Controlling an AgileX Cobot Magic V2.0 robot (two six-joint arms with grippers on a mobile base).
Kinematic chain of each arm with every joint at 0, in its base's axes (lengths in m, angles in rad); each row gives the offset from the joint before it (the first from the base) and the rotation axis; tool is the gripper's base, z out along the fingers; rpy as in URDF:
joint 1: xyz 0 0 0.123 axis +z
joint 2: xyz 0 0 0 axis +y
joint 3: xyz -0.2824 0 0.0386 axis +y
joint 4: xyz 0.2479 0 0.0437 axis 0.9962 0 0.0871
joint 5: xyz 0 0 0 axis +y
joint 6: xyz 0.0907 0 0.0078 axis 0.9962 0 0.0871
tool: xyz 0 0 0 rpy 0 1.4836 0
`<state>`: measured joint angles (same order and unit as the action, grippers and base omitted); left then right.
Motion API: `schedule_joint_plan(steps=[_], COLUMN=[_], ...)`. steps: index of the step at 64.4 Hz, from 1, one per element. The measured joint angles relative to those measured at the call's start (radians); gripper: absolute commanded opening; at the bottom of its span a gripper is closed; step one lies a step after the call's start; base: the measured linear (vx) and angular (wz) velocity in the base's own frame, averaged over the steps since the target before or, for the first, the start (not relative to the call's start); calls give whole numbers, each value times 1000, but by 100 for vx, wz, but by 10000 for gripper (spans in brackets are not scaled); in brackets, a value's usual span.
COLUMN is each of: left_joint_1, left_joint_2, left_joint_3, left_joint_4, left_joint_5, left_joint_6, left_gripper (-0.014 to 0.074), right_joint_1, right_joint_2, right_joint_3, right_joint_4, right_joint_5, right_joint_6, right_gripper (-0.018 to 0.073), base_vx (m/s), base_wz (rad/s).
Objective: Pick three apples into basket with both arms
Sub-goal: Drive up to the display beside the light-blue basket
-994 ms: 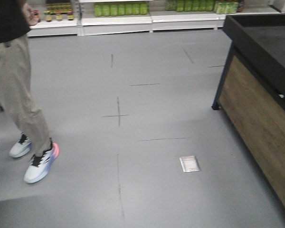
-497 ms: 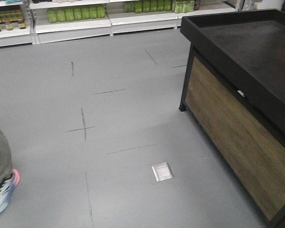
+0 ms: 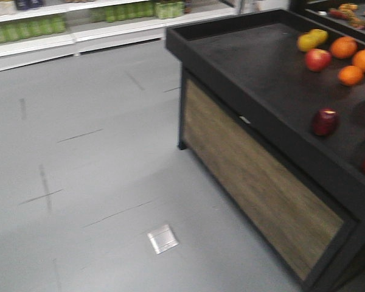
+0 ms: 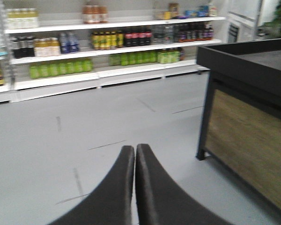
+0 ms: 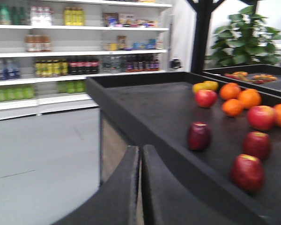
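Apples [image 5: 199,136] — three dark red ones — lie apart on the black bench [image 5: 150,101]; left hand [image 4: 135,149] and right hand [image 5: 140,149] are each pinched together.

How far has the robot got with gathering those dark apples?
Nothing looks done yet. The three dark red apples lie on the black display table, none of them gripped. Nothing is in hand: the left gripper and right gripper are both shut and empty, short of the fruit. No basket shows in any view. All three picks and drops remain.
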<state>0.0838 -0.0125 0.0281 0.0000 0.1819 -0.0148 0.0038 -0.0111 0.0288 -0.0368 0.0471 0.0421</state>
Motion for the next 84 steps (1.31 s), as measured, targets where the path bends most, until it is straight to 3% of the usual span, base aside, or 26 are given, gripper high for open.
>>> schedule_joint_plan(steps=[84], left_joint_1=[0], left_joint_2=[0], left_joint_3=[0], left_joint_4=[0], left_joint_5=[0], left_joint_6=[0], left_gripper=[-6], right_joint_1=[0], right_joint_2=[0], right_joint_3=[0], right_joint_4=[0], right_joint_5=[0], right_joint_6=[0], right_gripper=[-8], base_vx=[15], base_wz=[-62])
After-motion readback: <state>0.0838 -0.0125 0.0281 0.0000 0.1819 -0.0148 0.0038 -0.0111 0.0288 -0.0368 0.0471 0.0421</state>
